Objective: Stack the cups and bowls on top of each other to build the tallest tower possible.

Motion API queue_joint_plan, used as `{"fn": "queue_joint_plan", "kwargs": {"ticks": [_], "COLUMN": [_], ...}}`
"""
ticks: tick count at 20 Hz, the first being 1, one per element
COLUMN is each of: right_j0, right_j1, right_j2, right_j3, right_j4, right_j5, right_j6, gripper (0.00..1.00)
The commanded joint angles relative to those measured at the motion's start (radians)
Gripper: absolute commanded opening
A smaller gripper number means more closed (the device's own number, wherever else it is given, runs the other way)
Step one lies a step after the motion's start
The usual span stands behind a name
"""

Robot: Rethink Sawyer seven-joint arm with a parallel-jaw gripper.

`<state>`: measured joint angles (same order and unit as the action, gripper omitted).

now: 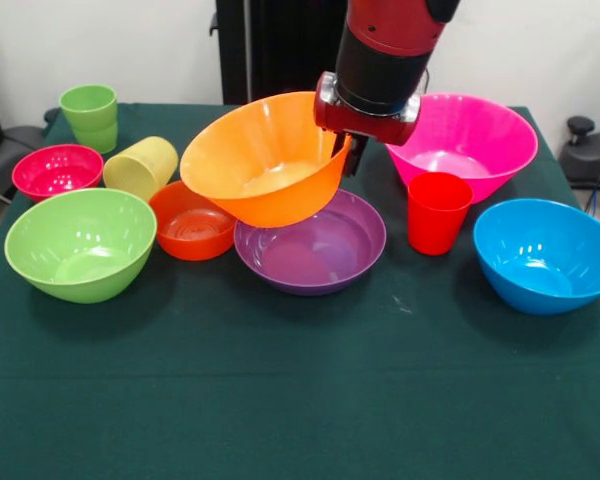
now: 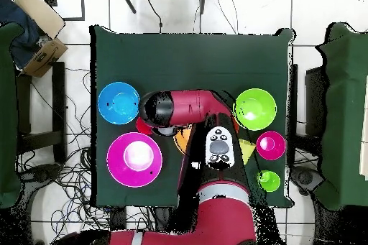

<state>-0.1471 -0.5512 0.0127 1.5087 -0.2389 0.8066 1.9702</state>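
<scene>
Front view: seven bowls, three cups; claw (image 1: 342,150) clamped on tilted orange bowl (image 1: 265,165) rim, above purple bowl (image 1: 310,245).

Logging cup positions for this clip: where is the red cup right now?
In the front view the red cup stands upright right of centre, just in front of the pink bowl, between the purple bowl and the blue bowl.
</scene>
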Motion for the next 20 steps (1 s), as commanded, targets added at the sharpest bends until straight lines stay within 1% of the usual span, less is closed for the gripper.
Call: {"fn": "queue_joint_plan", "kwargs": {"ticks": [1, 4, 7, 8, 10, 13, 14, 16, 17, 20], "right_j0": [-0.025, -0.03, -0.022, -0.021, -0.017, -0.016, -0.017, -0.017, -0.015, -0.008], "right_j1": [-0.017, -0.013, -0.012, -0.012, -0.011, -0.01, -0.006, -0.009, -0.01, -0.006], "right_j2": [0.109, 0.105, 0.097, 0.097, 0.093, 0.098, 0.094, 0.101, 0.103, 0.096], "right_j3": [-0.005, -0.005, -0.005, -0.006, -0.01, -0.016, -0.018, -0.03, -0.032, -0.038], "right_j4": [-0.034, -0.027, -0.028, -0.028, -0.032, -0.051, -0.044, -0.072, -0.081, -0.075], "right_j5": [0.026, 0.02, 0.03, 0.031, 0.038, 0.061, 0.072, 0.103, 0.106, 0.115], "right_j6": [-0.115, -0.092, -0.075, -0.072, -0.074, -0.112, -0.101, -0.16, -0.174, -0.148], "gripper": [0.0, 0.0, 0.0, 1.0, 1.0, 1.0, 1.0, 1.0, 1.0, 1.0]}}
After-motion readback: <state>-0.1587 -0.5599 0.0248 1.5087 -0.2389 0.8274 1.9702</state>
